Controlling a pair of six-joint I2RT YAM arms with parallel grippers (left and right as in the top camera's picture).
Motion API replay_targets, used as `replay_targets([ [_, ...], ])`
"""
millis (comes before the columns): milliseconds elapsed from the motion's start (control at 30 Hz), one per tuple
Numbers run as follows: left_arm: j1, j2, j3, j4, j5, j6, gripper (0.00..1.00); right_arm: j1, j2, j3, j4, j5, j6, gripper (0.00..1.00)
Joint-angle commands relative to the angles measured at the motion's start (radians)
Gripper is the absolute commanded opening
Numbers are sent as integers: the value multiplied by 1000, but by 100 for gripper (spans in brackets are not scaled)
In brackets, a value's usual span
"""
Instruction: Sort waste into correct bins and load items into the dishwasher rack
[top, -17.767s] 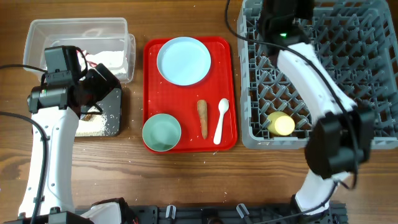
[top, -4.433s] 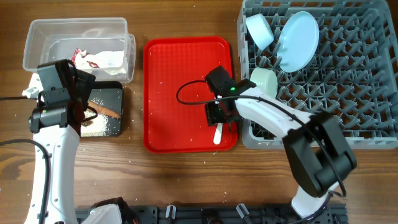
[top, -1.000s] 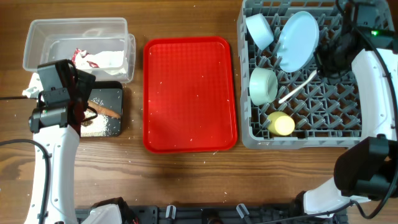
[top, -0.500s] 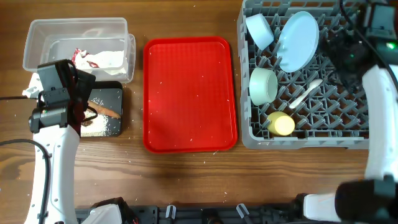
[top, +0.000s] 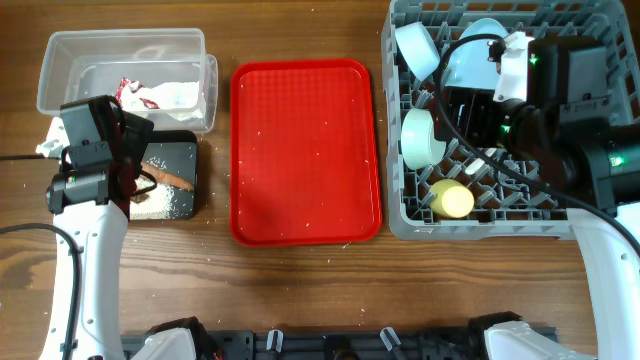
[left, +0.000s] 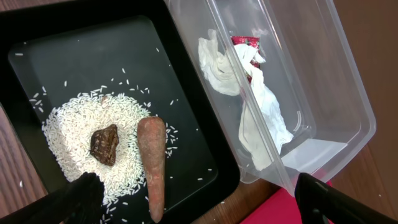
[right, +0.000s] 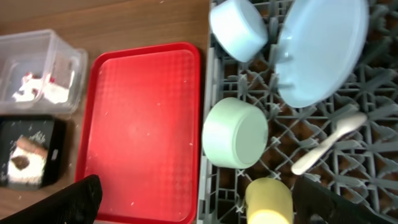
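Note:
The grey dishwasher rack (right: 367, 186) holds a pale blue plate (right: 323, 50), two bowls (right: 239, 28) (right: 236, 134), a yellow cup (right: 268, 200) and the white spoon (right: 329, 143). My right gripper (top: 475, 115) hangs open high above the rack, holding nothing, and hides part of it in the overhead view. The black tray (left: 186, 130) carries rice (left: 68, 130), a brown lump (left: 104, 144) and the carrot-like stick (left: 151, 165). In the clear tub (left: 323, 81) lies the red-and-white wrapper (left: 249, 87). My left gripper (left: 205, 208) is open and empty above the tray's far left corner.
The red tray (top: 305, 150) sits between the bins and the rack with only a few specks on it. Bare wooden table (top: 300, 290) runs along the front. The left arm (top: 90, 200) stands over the black tray's left side.
My right gripper opened and let go of the spoon, which now lies in the rack. The right arm then rose high above the rack. The left arm has moved a little to the side and turned.

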Motion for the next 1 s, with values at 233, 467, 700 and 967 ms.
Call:
replay_targets([
  [233, 4, -2, 14, 0, -13, 16, 100, 4, -3, 1, -1, 93, 38, 100],
  [467, 4, -2, 14, 0, -13, 16, 100, -3, -18, -24, 68, 250, 38, 100],
  [700, 4, -1, 14, 0, -13, 16, 100, -10, -360, -620, 761, 245, -2, 100],
  [967, 4, -1, 14, 0, -13, 16, 100, -40, -849, -1258, 1066, 41, -250, 100],
])
